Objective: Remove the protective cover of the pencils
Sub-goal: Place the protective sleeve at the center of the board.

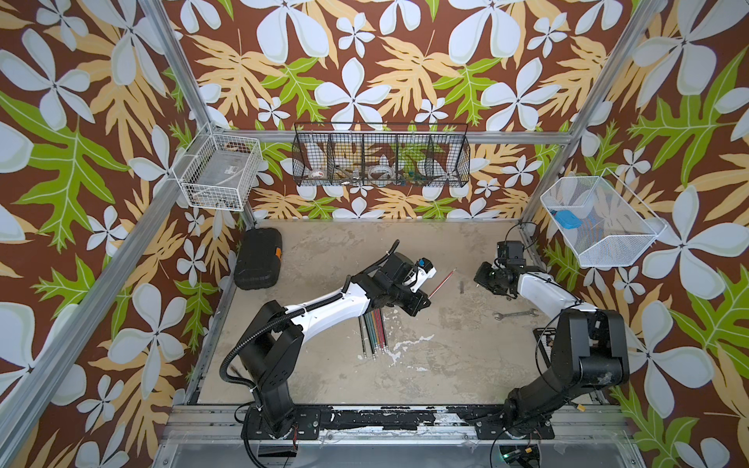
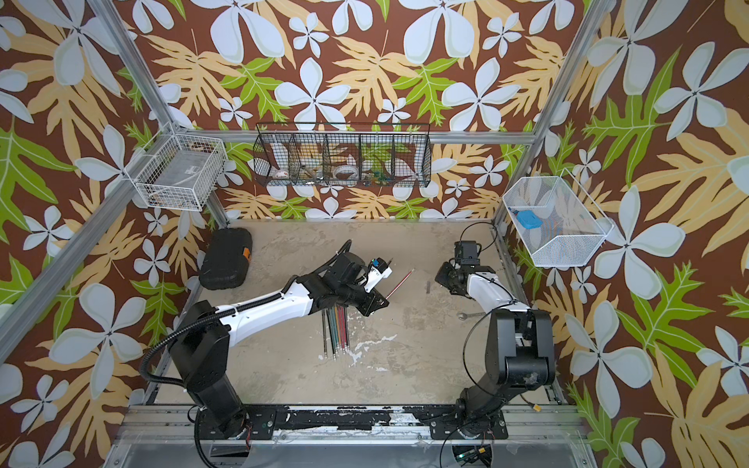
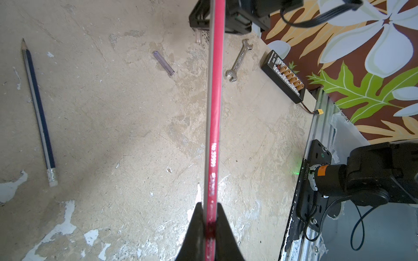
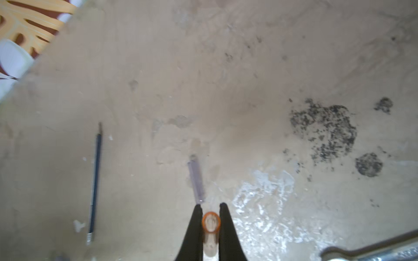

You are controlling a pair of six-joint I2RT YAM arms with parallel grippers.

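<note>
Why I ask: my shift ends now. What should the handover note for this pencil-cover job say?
Left gripper: shut on the red pencil, held aloft.
Right gripper: shut on a small clear cover, apart from that pencil.
Done: a blue pencil lies bare; a loose cover lies on the table.
Remaining: the pencil bundle partly under the left arm; whether covers remain there, cannot tell.

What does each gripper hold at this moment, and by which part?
Left gripper: the long red pencil, pinched near its lettered end. Right gripper: a small clear tube cover with orange rim, pinched across its sides.
</note>
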